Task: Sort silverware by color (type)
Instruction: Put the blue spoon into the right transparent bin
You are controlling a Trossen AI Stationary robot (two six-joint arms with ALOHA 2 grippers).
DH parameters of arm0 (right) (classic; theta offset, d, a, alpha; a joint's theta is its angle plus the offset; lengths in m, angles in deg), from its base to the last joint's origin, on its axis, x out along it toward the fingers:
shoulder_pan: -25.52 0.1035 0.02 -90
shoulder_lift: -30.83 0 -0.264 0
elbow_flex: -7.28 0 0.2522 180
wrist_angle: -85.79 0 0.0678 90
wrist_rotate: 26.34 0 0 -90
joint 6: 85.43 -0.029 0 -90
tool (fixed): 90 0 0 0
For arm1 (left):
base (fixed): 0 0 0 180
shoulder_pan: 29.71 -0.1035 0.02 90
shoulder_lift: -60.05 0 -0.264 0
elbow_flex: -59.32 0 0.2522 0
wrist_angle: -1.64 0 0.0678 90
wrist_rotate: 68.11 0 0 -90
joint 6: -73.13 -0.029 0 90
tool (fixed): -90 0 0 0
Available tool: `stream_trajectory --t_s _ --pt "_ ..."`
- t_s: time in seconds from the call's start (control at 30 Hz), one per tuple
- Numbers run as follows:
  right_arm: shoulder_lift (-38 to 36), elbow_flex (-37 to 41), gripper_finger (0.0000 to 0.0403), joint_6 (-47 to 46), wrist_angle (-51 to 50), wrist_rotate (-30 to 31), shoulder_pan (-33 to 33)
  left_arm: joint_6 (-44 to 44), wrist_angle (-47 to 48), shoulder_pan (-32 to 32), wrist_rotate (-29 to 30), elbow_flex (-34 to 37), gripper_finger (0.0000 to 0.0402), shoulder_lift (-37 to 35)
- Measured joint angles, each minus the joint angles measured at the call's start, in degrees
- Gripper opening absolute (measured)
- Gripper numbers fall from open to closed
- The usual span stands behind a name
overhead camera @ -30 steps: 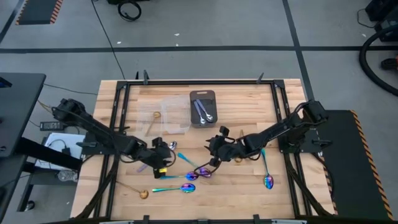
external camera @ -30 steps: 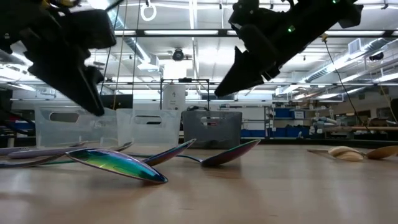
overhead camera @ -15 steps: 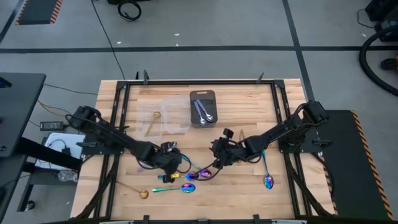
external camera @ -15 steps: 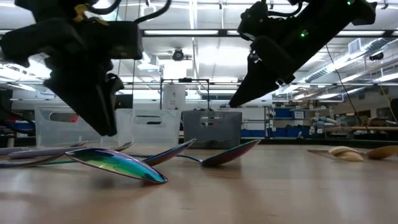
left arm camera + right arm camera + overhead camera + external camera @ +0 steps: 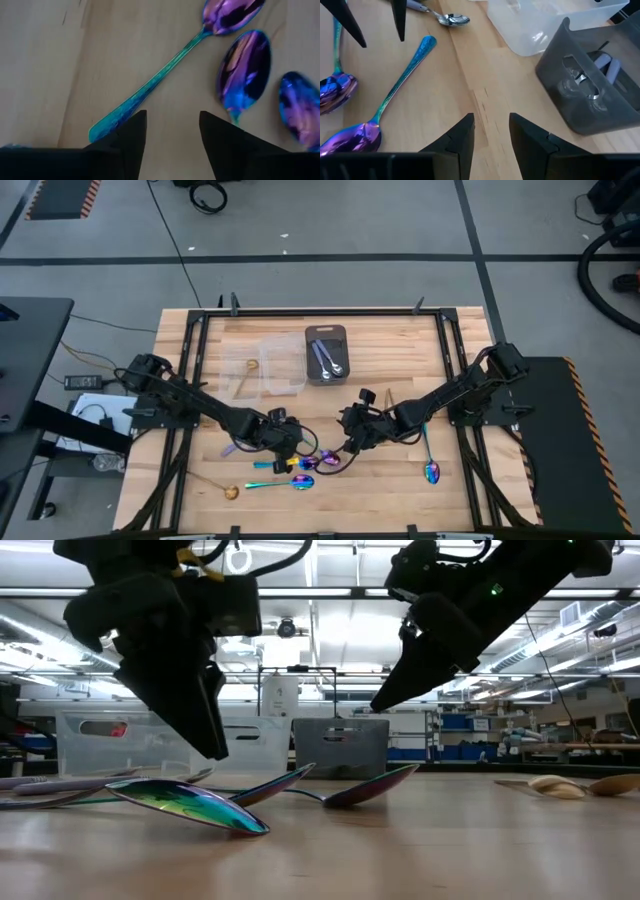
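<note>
Several rainbow spoons lie flat in a cluster near the table's middle front, with one more rainbow spoon nearer the front edge and another rainbow spoon on the right. A gold spoon lies at the front left. Two silver spoons rest in the gray tray. My left gripper hovers open over the handle end of a rainbow spoon, just left of the cluster. My right gripper is open above bare wood, right of the cluster.
The dark gray tray stands at the table's far middle, with clear plastic containers to its left, one holding a gold spoon. A silver spoon lies between the containers and the cluster. The two grippers are close together.
My left gripper has moved toward the table's right and slightly nearer, closing in on the rainbow cluster. My right gripper has shifted a little toward the near edge. No spoon has moved.
</note>
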Motion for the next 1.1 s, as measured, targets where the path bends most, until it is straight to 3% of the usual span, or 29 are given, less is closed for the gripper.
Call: stream_trajectory --t_s 0.63,0.87,1.1 --pt "-0.04 -0.09 0.0132 0.29 1.22 -0.22 0.00 -0.17 -3.38 -0.30 -1.94 -0.09 0.0183 3.02" --pt "-0.04 -0.09 0.0132 0.07 0.84 -0.37 0.02 -2.46 -2.34 0.78 -8.33 -0.11 0.0183 2.62" --pt "-0.04 -0.09 0.0132 0.04 1.14 -0.35 0.02 -1.00 -2.77 2.59 -9.03 -0.11 0.0183 2.80"
